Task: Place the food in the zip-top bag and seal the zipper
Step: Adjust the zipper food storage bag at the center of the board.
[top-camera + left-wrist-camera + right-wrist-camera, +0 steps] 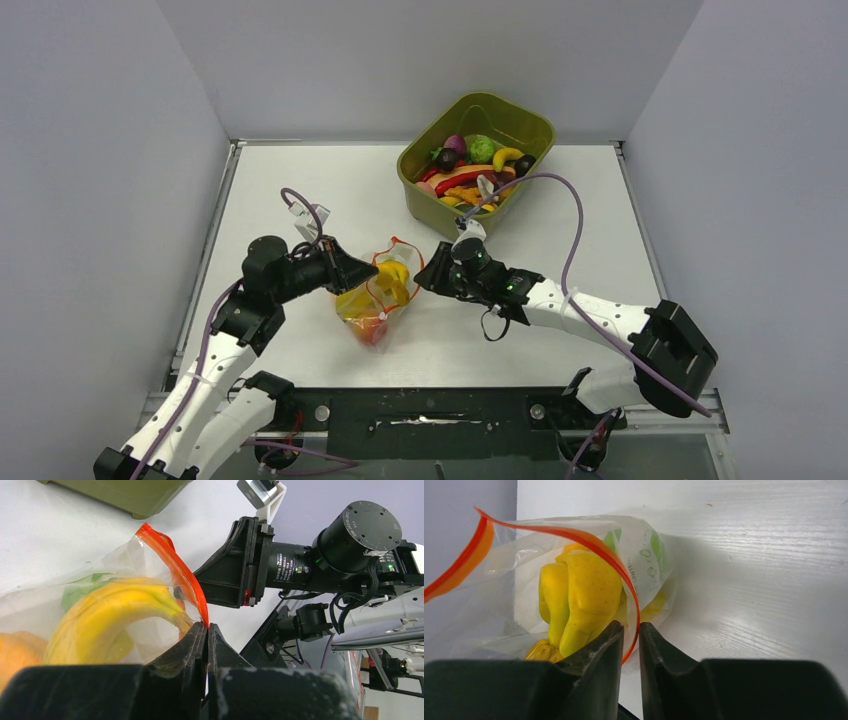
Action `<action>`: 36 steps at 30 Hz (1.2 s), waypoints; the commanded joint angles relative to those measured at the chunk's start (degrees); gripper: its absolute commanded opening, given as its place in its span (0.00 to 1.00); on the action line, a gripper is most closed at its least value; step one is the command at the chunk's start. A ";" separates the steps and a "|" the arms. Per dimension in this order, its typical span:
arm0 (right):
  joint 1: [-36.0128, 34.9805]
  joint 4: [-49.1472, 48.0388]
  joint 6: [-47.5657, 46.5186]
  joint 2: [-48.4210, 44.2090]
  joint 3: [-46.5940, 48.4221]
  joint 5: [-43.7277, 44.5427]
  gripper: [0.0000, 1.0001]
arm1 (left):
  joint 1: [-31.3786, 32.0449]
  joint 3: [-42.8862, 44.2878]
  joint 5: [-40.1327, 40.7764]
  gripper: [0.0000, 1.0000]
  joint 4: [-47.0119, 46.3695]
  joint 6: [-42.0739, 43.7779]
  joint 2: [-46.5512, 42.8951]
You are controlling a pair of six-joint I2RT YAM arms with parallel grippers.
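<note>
Closest to you, your left gripper (206, 627) is pressed tight together, pinching the zipper (172, 562) at the 9 o'clock edge of the zip-top bag (35, 600). The bag sits on the table (300, 190), mouth gaping, yellow bananas (115, 610) inside. At the bag's 3 o'clock, your right gripper (631, 627) has the zipper running through a slim gap between its jaws; you cannot tell whether they bite. Up at 1 o'clock, the olive tub (425, 190) holds more food (470, 180).
</note>
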State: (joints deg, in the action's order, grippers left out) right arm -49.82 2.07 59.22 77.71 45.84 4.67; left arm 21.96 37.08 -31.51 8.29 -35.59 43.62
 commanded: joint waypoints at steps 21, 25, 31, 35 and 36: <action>-8.10 9.61 -11.31 -5.65 22.89 10.98 0.00 | -0.50 22.86 16.13 0.00 9.91 1.02 7.85; -7.39 12.56 -11.51 -4.51 22.96 13.02 0.00 | -0.58 23.59 12.23 0.00 7.42 -2.19 6.54; -5.69 13.84 -12.39 -6.22 22.06 17.80 0.00 | -1.02 26.79 11.71 0.00 11.29 -0.45 10.70; -2.16 9.61 -11.65 -9.40 17.41 15.77 0.00 | -0.31 25.75 9.55 0.00 8.16 -2.57 9.63; -2.38 8.44 -11.81 -9.26 17.40 13.46 0.00 | -0.45 24.60 10.33 0.00 7.91 -2.44 9.20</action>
State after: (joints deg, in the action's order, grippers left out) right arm -53.63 16.32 47.77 72.07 64.66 17.74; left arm 21.32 60.99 -19.11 20.60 -36.67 54.78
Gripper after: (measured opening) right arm 0.022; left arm 0.014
